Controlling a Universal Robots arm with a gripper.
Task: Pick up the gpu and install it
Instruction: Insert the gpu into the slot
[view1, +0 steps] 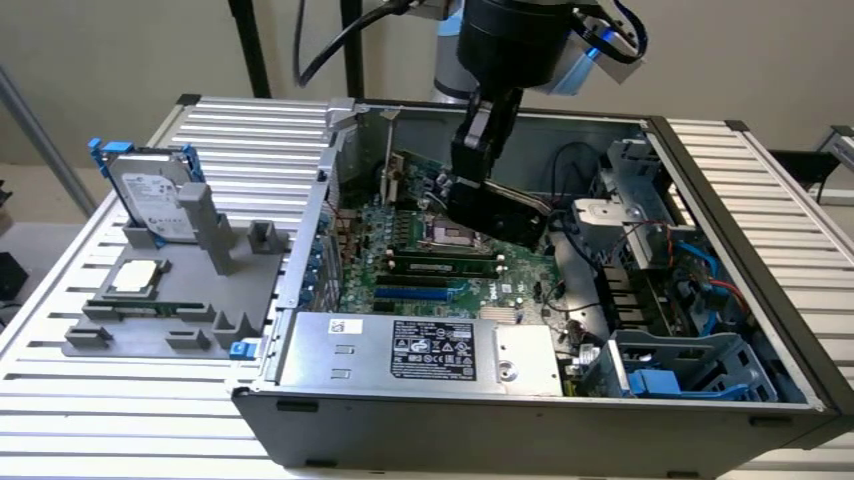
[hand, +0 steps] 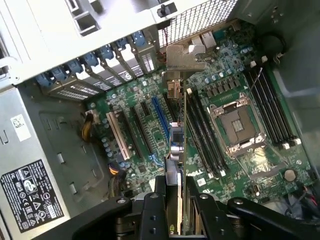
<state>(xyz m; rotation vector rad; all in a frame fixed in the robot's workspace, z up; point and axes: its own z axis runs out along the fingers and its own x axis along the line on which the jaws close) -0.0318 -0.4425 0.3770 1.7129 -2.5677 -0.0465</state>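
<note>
Wrist view has the gripper (hand: 176, 191) clamped on the gpu (hand: 176, 142), held edge-on over the motherboard (hand: 227, 55); exterior view places both inside the open computer case (view1: 467, 428).

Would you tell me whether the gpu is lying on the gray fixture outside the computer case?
No, the gripper holds the gpu inside the open case, over the motherboard.

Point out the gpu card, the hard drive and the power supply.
Thin green gpu card (view1: 501, 218): exterior view, dark face.
Silver hard drive in blue frame (view1: 147, 192): exterior view, label face.
Grey metal power supply box (view1: 434, 350): exterior view, black label.
</note>
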